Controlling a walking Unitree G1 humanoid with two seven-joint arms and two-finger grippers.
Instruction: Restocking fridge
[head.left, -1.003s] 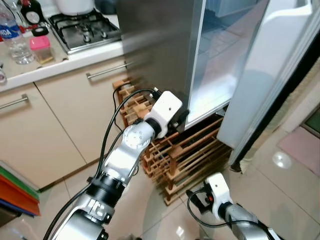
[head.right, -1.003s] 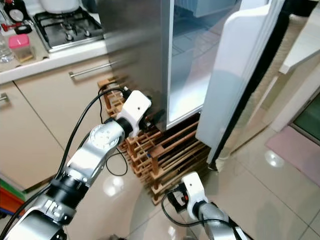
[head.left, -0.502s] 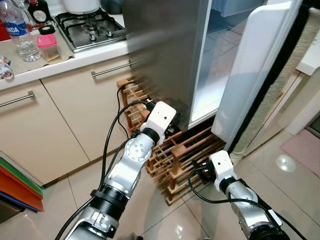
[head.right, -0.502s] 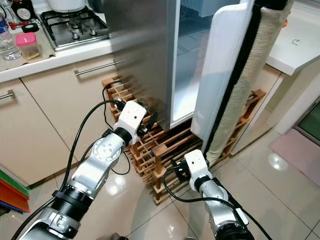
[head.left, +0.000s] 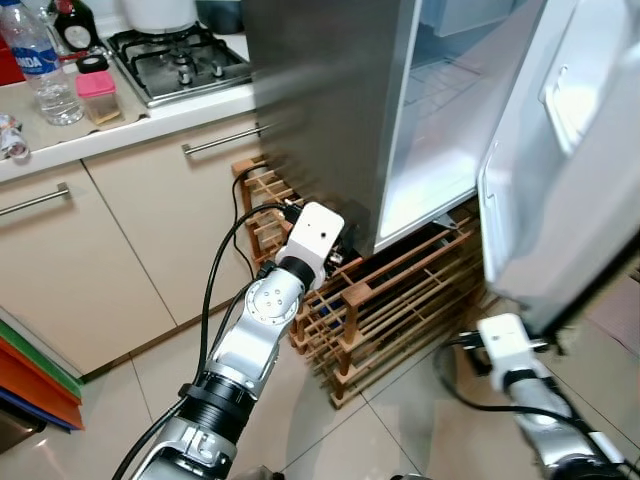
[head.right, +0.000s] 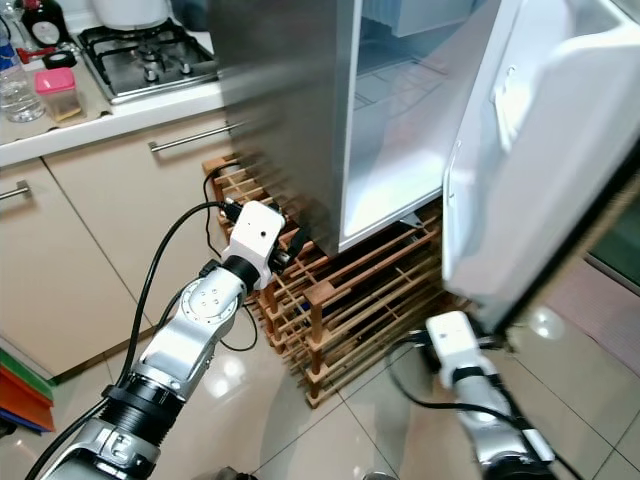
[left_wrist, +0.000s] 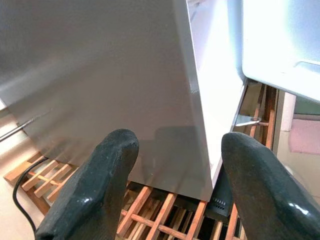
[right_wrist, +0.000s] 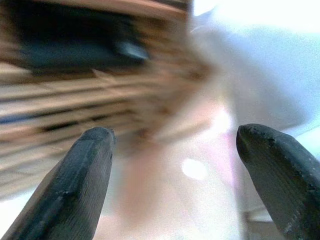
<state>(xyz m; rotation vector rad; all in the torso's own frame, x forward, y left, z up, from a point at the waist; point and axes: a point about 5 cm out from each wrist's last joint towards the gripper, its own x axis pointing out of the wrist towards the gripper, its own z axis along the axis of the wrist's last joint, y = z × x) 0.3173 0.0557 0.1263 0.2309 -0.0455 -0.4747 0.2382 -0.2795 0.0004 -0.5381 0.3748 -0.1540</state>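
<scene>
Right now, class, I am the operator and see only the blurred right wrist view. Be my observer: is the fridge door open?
Observer: Yes. The door stands open and the fridge is bright inside.
Operator: Where is my right tool?
Observer: The right tool is low, near the floor, below the door's bottom edge, with its fingers apart.
Operator: And the left tool?
Observer: The left tool is open and empty, facing the fridge's lower corner above a wooden rack.
</scene>
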